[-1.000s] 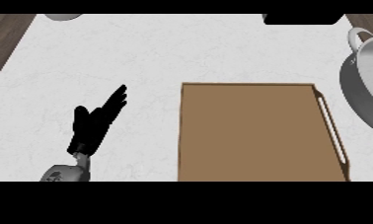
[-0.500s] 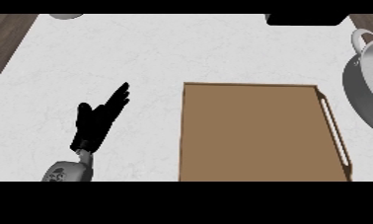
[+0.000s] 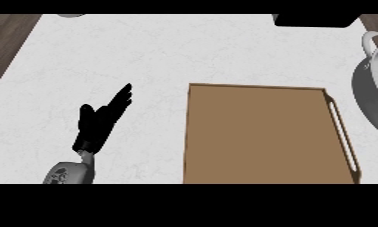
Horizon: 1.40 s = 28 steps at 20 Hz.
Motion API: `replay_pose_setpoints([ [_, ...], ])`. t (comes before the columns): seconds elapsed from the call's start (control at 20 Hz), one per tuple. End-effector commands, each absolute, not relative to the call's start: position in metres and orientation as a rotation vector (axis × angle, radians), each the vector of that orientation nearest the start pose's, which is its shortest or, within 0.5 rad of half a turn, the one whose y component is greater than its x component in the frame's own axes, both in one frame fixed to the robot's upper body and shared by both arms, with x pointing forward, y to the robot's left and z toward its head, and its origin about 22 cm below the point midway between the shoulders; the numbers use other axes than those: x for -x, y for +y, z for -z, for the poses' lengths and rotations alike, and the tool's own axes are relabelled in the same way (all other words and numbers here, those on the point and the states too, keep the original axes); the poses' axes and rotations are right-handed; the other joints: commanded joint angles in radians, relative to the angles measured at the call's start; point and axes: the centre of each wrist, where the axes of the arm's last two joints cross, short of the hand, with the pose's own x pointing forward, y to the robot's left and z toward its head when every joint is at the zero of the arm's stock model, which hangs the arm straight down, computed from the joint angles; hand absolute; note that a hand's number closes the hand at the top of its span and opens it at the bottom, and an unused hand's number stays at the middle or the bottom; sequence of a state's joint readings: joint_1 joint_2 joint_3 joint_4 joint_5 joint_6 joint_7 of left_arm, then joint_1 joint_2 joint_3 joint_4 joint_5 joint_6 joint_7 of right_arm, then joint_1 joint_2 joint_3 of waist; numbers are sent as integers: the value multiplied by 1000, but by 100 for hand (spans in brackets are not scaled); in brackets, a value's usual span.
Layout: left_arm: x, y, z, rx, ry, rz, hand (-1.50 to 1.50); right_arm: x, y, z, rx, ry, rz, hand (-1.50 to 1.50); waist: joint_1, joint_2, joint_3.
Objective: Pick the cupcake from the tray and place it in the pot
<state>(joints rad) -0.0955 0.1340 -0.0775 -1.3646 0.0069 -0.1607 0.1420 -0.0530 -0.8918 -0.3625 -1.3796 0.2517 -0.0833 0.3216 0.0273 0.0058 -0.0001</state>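
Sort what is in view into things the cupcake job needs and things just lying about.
For the job:
- brown rectangular tray, no cupcake showing on it
- grey metal pot, at the right edge

Lying about:
- black object, top right edge
- grey round object, top left edge
- left hand, open, resting beside the tray

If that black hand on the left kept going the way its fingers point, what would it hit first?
Probably nothing nearby. The left hand points up and to the right across the bare white counter, passing the brown tray's far left corner. The black object lies that way, though height is unclear.
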Motion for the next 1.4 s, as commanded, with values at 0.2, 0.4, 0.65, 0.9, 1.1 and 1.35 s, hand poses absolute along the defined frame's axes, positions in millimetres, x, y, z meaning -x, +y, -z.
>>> replay_pose_setpoints([
  [0.2, -266, 228, 20, 87, -1297, 306, 0, -273, -484, -152, 1410, -761, -521, 150, 23, 8, 0],
  [0.4, -271, 231, 16, 92, -1304, 323, 0, -301, -476, -125, 1335, -612, -576, 150, 33, 8, 1],
  [0.65, -278, 229, 11, 84, -1307, 307, 0, -318, -489, -121, 1082, -400, -449, 150, 34, 10, 2],
  [0.9, -257, 241, 21, 59, -1285, 294, 0, -352, -465, -104, 1025, -423, -524, -150, 5, 1, 1],
  [1.1, -261, 236, 23, 75, -1291, 307, 0, -349, -463, -101, 1069, -814, -261, -150, 5, 6, 5],
  [1.35, -260, 239, 22, 49, -1275, 302, 0, -365, -457, -147, 1090, -1153, 72, -150, -11, -2, 4],
])
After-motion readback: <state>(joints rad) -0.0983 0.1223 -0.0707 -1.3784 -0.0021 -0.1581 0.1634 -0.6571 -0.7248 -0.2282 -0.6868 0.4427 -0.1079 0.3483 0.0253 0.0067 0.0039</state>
